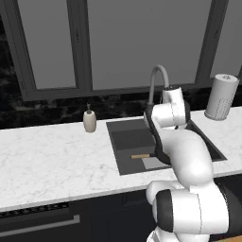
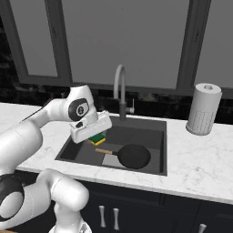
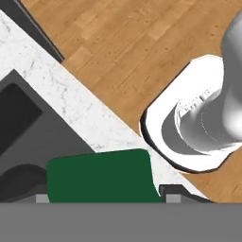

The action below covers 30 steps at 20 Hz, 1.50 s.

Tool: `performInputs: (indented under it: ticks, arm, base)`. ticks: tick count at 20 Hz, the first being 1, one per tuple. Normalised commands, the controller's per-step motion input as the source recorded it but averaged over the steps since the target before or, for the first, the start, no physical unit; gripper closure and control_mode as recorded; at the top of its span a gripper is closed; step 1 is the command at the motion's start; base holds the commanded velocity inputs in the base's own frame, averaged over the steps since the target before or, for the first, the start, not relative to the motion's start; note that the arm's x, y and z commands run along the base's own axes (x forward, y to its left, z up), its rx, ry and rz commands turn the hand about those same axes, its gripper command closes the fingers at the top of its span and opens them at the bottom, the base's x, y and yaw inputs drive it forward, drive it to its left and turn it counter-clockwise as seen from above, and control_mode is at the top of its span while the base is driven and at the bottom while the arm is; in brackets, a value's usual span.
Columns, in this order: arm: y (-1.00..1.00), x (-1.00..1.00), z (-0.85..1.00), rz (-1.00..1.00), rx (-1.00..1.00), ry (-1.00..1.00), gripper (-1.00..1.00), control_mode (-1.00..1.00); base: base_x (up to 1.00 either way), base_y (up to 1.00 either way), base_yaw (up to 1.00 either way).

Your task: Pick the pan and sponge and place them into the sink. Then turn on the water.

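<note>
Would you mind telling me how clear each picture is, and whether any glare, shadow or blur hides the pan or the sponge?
Left base view: evenly lit and sharp, but the arm covers most of the pan, leaving its handle. Right base view: no glare; pan clear in the sink, sponge partly behind the gripper. Hand view: sponge fills the lower frame, flat green, no visible shading.

A round black pan (image 2: 134, 156) lies flat on the floor of the dark grey sink (image 2: 157, 127), its straight light-brown wooden handle pointing toward the sink's left side, across a lighter grey patch. A small green-and-yellow sponge (image 2: 97, 139) sits above the sink's left half, just behind the handle's tip, green face (image 3: 101, 176) showing in the hand view.
</note>
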Motion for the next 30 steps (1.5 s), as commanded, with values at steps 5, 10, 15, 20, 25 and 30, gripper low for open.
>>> performInputs:
  ticks: [5, 10, 15, 20, 25, 30]
  arm:
    - [0.13, 0.46, -0.36, -0.02, -0.09, -0.02, 1.0, -1.0]
    - [0.0, 0.44, -0.48, 0.0, -0.06, -0.03, 1.0, -1.0]
    - [0.0, 0.45, -0.44, 0.0, -0.08, 0.0, 1.0, -1.0]
    - [-0.02, 0.4, -0.36, 0.0, -0.05, 0.0, 1.0, -1.0]
    - [-0.11, 0.36, -0.37, 0.0, -0.03, 0.0, 1.0, -1.0]
    - [-0.26, 0.33, -0.36, 0.0, -0.01, 0.0, 1.0, -1.0]
  base:
    - [0.0, 0.0, 0.0]
    - [0.0, 0.0, 0.0]
    - [0.0, 0.0, 0.0]
    - [0.0, 0.0, 0.0]
    - [0.0, 0.0, 0.0]
    - [0.0, 0.0, 0.0]
